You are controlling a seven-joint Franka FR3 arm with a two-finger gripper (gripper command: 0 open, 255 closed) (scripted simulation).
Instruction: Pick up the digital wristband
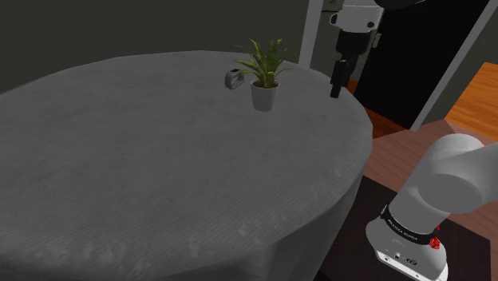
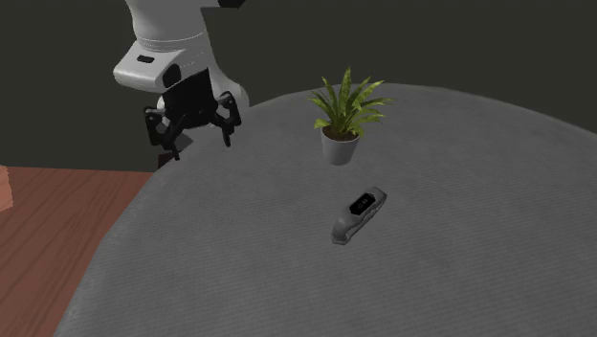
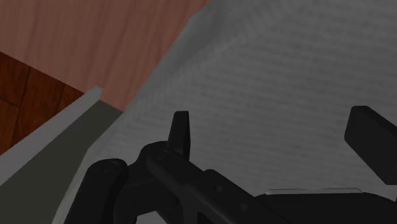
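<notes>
The digital wristband (image 2: 361, 213) is a grey strap with a small black screen. It lies flat on the grey-clothed round table (image 2: 287, 278), just in front of a potted plant in the second exterior view. From the shoulder, the wristband (image 1: 234, 78) sits at the far side, left of the plant. My black gripper (image 2: 201, 146) hangs open over the table's edge, well away from the band, with nothing between its fingers. It also hovers at the table's far right rim (image 1: 337, 81). Through the wrist camera the gripper (image 3: 273, 133) looks down on bare cloth and the table rim.
A green plant in a white pot (image 1: 264, 86) (image 2: 342, 124) stands between my gripper and the wristband. Reddish wooden floor (image 2: 57, 220) lies beyond the table's edge. A black area (image 1: 415, 56) shows behind the arm. The stand (image 1: 407, 239) is at the shoulder view's lower right.
</notes>
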